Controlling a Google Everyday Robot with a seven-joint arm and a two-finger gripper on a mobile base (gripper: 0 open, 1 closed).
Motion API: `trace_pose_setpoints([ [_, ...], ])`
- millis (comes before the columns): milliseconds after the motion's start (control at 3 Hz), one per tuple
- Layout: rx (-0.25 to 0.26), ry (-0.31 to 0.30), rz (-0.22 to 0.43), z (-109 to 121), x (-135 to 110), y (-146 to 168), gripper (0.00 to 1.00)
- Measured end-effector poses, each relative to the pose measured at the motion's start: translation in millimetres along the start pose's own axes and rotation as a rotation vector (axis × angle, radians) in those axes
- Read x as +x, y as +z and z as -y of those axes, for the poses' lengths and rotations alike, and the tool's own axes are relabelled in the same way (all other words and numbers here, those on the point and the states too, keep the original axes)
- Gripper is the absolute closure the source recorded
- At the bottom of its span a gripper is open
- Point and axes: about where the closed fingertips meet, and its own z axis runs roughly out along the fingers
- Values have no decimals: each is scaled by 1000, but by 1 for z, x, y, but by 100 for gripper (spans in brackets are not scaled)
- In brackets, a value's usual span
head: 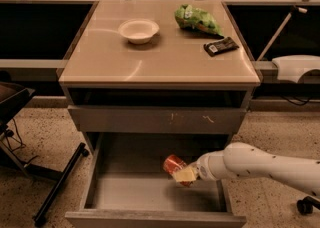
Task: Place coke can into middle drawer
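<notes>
The coke can [174,164] is orange-red, tilted on its side, and held over the right part of the open middle drawer [150,194]. My gripper [184,174] is shut on the coke can, with a pale finger pad across its lower side. The white arm reaches in from the right edge. The drawer is pulled out, and its plain grey floor shows below the can. I cannot tell whether the can touches the floor.
Above the open drawer is a closed grey drawer front with pale scratch marks [157,119]. On the cabinet top are a white bowl [138,30], a green snack bag [196,20] and a black bar wrapper [221,46]. A black stand leg [60,184] lies at the left.
</notes>
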Motion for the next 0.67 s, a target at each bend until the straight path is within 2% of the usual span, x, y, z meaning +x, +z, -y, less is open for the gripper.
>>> trace_pose_setpoints([
  [667,64,67,25,24,40,37,100],
])
